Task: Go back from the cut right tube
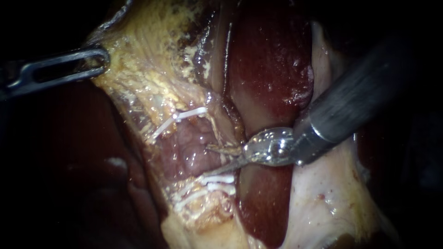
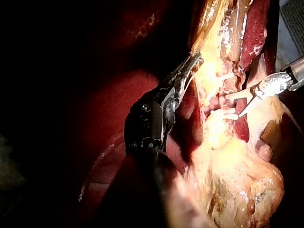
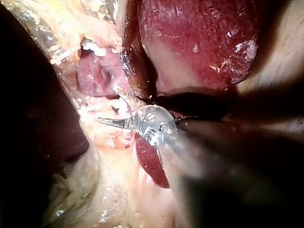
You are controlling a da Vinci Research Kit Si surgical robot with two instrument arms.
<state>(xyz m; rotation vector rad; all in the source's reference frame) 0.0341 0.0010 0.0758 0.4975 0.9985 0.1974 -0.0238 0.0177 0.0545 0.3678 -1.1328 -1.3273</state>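
My right instrument (image 1: 210, 161) comes in from the upper right on a dark shaft and ends in two thin blades. The blades stand open, with their tips at the edge of a pink, lumpy patch (image 1: 189, 147). A white clip (image 1: 184, 115) lies above that patch and two white clips (image 1: 214, 182) lie below it. The cut ends of the tube do not show clearly. The right wrist view shows the same open blades (image 3: 108, 105) holding nothing. At the upper left, my left instrument (image 1: 99, 60) has its slotted jaws shut on the yellowish gallbladder tissue (image 1: 138, 69), also seen in the left wrist view (image 2: 195, 59).
Dark red liver (image 1: 272, 60) lies right behind the right instrument's silver wrist. Pale glistening tissue (image 1: 318, 198) runs under its shaft. More dark liver (image 1: 69, 175) fills the lower left.
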